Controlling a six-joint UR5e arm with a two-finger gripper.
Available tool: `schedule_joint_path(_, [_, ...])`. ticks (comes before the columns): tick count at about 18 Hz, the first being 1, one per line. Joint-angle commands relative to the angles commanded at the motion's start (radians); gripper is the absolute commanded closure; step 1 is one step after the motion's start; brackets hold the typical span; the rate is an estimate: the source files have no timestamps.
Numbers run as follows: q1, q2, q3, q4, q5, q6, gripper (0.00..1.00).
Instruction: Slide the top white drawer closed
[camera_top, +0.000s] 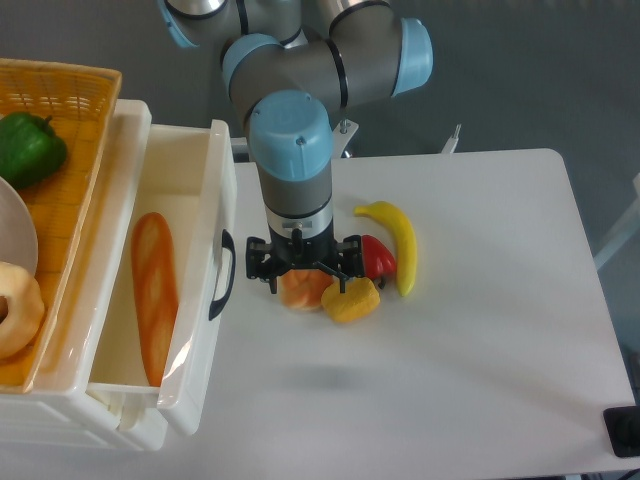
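A white table (480, 330) stands against a grey floor, and along its left edge sits a white cabinet with the top white drawer (190, 290) pulled well out, a long bread loaf (155, 295) lying inside it. An orange wicker basket (60, 150) rests on top of the cabinet with a green pepper (28, 148) in it. To do this well, I reckon the arm should drop low beside the drawer front, set a finger flat against it near the black handle (222, 275), and push straight left so the drawer does not skew on its runners. The gripper (303, 272) hangs just right of that handle, fingers spread wide apart and holding nothing, right over an orange bun (300, 292), with a yellow pepper (352, 300), a red pepper (378, 258) and a banana (398, 245) close by.
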Motion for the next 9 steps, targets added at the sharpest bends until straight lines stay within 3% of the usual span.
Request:
schedule_joint_path(5, [0.048,-0.034,0.002,-0.008,-0.003,-0.003,0.0])
schedule_joint_path(9, [0.039,-0.075,-0.002,-0.008,-0.008,-0.017,0.0])
